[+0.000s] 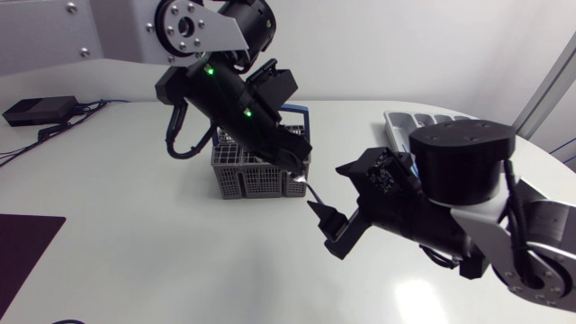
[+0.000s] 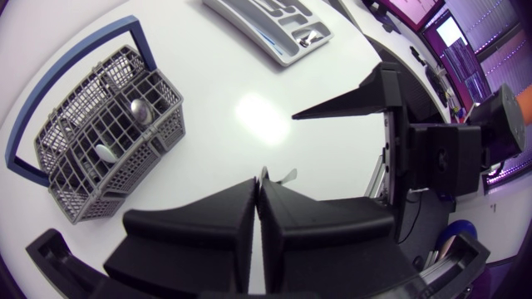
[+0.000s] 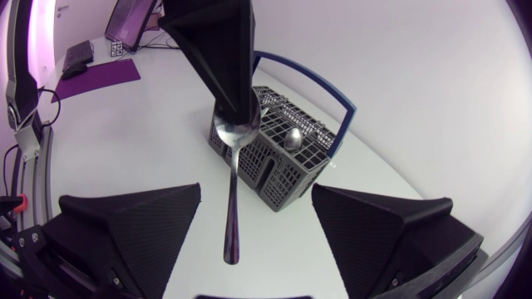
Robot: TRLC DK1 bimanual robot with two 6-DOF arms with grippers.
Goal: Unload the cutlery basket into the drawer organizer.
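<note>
My left gripper [image 1: 297, 174] hangs just in front of the grey cutlery basket [image 1: 252, 175] and is shut on the bowl of a metal spoon [image 3: 233, 183]. The spoon's handle points at my right gripper [image 1: 324, 187]. That gripper is open, with the handle lying between its broad fingers [image 3: 125, 224] and touching neither of them. In the left wrist view my own gripper [image 2: 259, 187] is pressed together, and only a sliver of the spoon [image 2: 283, 176] pokes out. More spoons [image 2: 137, 110] lie in the basket [image 2: 108, 141]. The white drawer organizer [image 1: 423, 121] sits behind my right arm.
The basket has a blue handle [image 3: 332, 91] arching over it. A black box with cables [image 1: 36, 110] lies at the far left of the table. A dark mat [image 1: 22, 247] covers the front left corner.
</note>
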